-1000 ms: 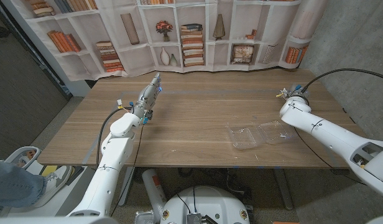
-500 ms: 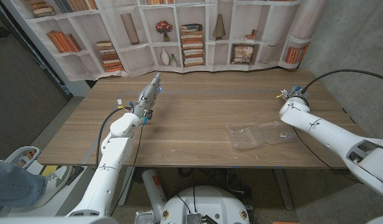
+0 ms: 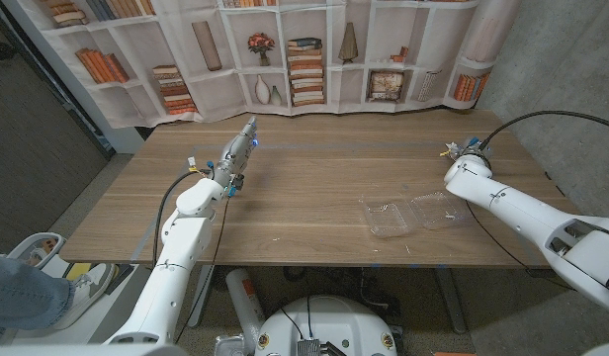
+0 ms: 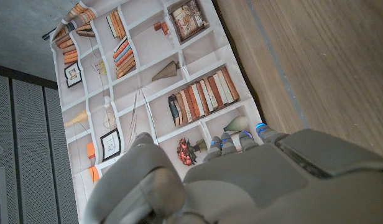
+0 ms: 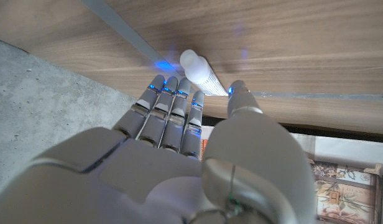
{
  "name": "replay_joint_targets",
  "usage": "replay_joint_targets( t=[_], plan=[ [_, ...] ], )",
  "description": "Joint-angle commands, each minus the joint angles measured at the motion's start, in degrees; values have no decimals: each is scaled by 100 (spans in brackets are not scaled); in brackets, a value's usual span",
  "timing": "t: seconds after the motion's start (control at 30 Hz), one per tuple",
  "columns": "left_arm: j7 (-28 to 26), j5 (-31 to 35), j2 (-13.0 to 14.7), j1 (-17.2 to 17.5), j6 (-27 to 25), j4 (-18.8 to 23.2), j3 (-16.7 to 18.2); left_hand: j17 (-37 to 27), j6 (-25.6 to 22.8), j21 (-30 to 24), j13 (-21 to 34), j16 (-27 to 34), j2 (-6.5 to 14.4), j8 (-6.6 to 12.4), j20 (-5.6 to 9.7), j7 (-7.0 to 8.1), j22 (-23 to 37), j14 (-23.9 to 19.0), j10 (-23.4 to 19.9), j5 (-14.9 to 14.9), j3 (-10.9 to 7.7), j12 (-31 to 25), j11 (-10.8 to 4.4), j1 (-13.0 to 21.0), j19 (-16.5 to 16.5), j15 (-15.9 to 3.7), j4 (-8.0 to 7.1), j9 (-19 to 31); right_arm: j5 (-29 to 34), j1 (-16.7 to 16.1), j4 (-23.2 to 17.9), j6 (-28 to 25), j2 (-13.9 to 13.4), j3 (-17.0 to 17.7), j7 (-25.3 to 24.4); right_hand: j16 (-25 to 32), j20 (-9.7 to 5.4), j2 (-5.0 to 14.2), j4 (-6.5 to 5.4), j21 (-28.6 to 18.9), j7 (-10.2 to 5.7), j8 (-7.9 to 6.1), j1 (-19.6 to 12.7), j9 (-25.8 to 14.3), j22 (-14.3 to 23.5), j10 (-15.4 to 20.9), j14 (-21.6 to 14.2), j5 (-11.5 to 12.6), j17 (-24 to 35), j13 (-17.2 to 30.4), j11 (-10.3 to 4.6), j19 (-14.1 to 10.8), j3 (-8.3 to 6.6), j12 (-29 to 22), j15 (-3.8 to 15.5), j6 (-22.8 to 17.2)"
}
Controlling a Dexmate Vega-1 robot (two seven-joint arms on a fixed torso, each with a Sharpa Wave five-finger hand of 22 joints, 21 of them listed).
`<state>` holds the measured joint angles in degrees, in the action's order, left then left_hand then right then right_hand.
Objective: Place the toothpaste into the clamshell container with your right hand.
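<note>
The toothpaste (image 5: 200, 70) is lying on the bench (image 3: 304, 188), its white cap just past the fingertips (image 5: 179, 87) of the right robot hand (image 5: 179, 143), which is reaching toward it, fingers straight, holding nothing. The clamshell container (image 3: 411, 215) is sitting open nearby (both halves showing). The left robot hand (image 3: 239, 148) is hovering apart, empty, fingers extended.

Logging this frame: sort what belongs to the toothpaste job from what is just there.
Job:
- toothpaste, by the right hand's fingers
- clamshell, open on the table
- right hand

Just there:
- left hand, holding nothing
- bookshelf backdrop
</note>
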<state>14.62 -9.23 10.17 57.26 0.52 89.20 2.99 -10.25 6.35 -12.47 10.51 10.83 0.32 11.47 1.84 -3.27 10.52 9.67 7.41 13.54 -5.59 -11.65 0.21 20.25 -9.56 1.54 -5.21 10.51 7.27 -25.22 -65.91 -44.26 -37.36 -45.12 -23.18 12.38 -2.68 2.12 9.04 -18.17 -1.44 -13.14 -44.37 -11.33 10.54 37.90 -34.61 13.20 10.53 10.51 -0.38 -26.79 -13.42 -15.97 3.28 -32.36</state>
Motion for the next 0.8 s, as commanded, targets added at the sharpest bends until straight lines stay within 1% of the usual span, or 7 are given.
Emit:
replay_joint_targets(
  t=[0.03,0.17,0.43,0.57,0.63,0.77,0.8],
  plan=[
    [-43,33,45,37,-108,102,-12,-27,38,6,26,-7,29,-15,135,31,22,187,20,-5,23,-4,-69,45,-434,38,17,27,-35,107,293,144,97,-34,-15,54,-237,46,-36,0,1,-48,-65,-13,14,80,-117,-17,15,26,4,-94,-30,-5,385,-122],
    [-31,34,54,19,-107,79,-21,-27,41,6,26,-6,31,-15,128,29,22,185,20,-6,27,-4,-46,46,-431,36,17,27,-39,138,380,175,133,-52,-21,97,-258,112,-65,-6,-26,-54,-91,-15,19,190,-292,-42,23,25,-31,-171,-60,-18,467,-200],
    [-11,25,40,-25,-87,-5,-32,-28,52,9,26,-7,33,-20,122,35,23,189,28,-7,32,-1,-55,46,-434,41,17,28,-28,186,502,206,188,-85,-64,110,-307,139,-63,-26,-85,-89,-153,-16,24,391,-460,-85,14,24,-56,-303,-91,-52,537,-382],
    [-3,9,17,-46,-45,-56,-28,-28,52,11,26,-8,35,-19,121,30,23,192,29,-7,36,0,-56,47,-436,35,17,28,-19,181,477,174,183,-86,-93,118,-335,180,-61,-37,-113,-125,-210,-17,28,543,-577,-110,10,23,-86,-385,-126,-78,600,-543],
    [9,24,24,-59,-38,-71,-41,-28,50,13,27,-8,35,-18,116,31,24,193,33,-8,38,1,-66,48,-440,39,17,28,-16,174,439,147,167,-86,-94,127,-359,210,-61,-44,-142,-137,-239,-17,30,594,-642,-120,10,22,-133,-423,-147,-83,625,-606],
    [31,8,4,-82,-4,-129,-41,-28,49,13,27,-8,38,-17,116,37,24,194,21,-8,42,-4,-74,49,-439,38,18,29,-11,151,365,111,136,-68,-124,128,-383,240,-67,-48,-178,-186,-279,-18,35,767,-761,-152,5,20,-130,-483,-173,-112,646,-816],
    [43,1,3,-86,1,-141,-40,-28,52,14,27,-7,39,-18,115,32,24,193,30,-9,44,0,-54,50,-440,41,18,29,-9,146,350,103,131,-64,-134,132,-387,257,-74,-47,-185,-189,-283,-18,36,798,-791,-158,6,20,-134,-490,-180,-116,656,-842]
  ],
)
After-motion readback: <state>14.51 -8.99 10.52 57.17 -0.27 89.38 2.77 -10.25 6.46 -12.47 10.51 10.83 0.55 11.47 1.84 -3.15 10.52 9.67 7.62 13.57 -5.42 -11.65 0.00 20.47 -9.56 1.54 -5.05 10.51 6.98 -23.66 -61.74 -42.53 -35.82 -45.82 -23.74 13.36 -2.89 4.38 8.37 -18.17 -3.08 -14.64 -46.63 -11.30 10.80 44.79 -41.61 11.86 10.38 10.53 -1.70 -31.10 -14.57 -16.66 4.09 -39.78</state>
